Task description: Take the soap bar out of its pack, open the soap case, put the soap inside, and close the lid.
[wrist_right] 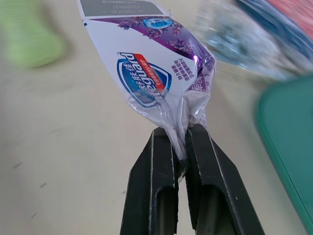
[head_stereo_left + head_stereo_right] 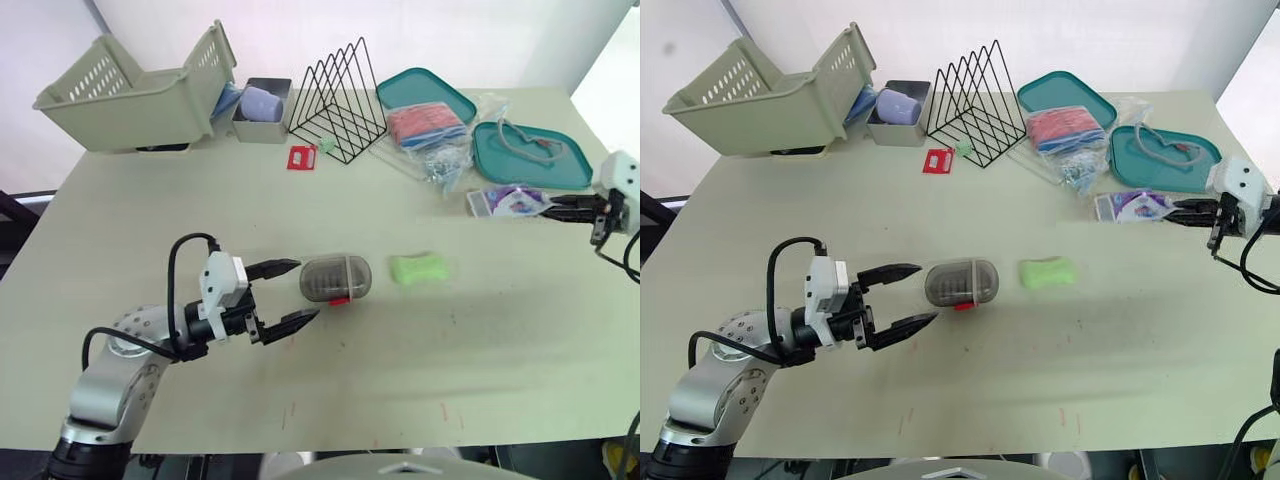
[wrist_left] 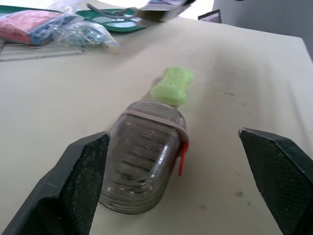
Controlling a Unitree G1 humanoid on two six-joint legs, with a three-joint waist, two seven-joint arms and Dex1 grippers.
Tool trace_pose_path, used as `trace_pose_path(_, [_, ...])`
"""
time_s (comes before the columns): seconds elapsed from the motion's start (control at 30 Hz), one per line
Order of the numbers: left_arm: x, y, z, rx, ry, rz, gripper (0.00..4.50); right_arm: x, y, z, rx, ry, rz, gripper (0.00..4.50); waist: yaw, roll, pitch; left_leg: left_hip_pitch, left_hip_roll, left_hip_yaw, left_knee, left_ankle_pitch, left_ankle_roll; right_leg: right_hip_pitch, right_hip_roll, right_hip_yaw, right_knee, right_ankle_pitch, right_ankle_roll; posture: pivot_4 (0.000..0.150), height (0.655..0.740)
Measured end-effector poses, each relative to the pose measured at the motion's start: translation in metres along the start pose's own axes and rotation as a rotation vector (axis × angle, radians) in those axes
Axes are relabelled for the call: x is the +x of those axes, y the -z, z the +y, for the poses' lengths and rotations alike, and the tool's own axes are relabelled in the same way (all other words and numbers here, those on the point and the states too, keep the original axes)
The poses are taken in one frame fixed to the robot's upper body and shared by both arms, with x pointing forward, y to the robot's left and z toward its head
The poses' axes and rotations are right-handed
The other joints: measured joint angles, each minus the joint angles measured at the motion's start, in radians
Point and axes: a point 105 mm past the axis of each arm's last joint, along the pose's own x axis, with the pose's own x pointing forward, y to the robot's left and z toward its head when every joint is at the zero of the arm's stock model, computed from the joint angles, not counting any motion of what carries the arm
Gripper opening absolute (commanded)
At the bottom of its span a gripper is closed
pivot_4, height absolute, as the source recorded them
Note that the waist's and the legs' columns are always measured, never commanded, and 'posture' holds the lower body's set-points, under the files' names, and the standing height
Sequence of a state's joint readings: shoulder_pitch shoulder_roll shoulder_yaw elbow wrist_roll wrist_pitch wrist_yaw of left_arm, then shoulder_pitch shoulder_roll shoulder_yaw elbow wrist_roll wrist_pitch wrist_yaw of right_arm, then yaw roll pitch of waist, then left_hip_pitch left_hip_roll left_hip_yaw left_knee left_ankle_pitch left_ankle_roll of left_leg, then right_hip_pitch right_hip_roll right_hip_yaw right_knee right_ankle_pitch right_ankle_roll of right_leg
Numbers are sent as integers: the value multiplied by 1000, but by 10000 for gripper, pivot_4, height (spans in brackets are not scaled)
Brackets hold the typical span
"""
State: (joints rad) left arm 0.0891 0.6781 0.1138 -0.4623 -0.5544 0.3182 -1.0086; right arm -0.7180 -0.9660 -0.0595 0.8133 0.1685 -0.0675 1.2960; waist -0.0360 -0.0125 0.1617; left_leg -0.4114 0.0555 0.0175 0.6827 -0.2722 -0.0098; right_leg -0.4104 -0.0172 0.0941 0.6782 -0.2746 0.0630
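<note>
On the pale surface [image 2: 450, 350], the left end effector [image 2: 306, 289] lies nearest with its two black fingers spread wide, tips just short of one end of the smoky translucent soap case [image 2: 336, 279]. The case lies on its side with a red clip showing at its lower edge. Just beyond the case's other end, apart from it, rests the bright green contoured soap bar [image 2: 418, 268]. Farther off, the right end effector [image 1: 180, 134] is clamped on a crumpled end of the purple-and-white plastic soap pack [image 1: 151, 68], just beside a teal oval tray [image 2: 575, 170].
</note>
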Motion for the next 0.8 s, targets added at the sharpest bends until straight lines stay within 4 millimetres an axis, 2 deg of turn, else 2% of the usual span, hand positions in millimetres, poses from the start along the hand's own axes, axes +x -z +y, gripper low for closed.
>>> trace_pose_path(0.1, [0,1,-1,-2,6,2,45000,3,14,0,80,55,26,536,0,0,0,0,0,0,0,0,0,0,0,0,0,0,0,1500,7400])
trace_pose_path(0.13, [0,1,-2,0,15,3,45000,7,30,0,179,154,50,536,-1,0,0,0,0,0,0,0,0,0,0,1,0,0,0,1500,7400])
trace_pose_path(0.27, [-1,1,-3,2,20,3,45000,12,41,-4,308,314,85,536,-6,1,0,0,0,0,0,0,0,-1,1,1,1,0,0,1500,7400])
trace_pose_path(0.57, [-1,2,-3,-3,18,6,45000,17,37,2,584,550,120,536,1,1,0,-1,0,-1,0,0,0,-1,1,0,0,0,0,1500,7400])
trace_pose_path(0.8, [-1,2,-3,0,10,5,45000,15,38,15,609,571,160,536,-1,1,0,-1,0,-1,0,0,0,-1,1,0,0,0,0,1500,7400])
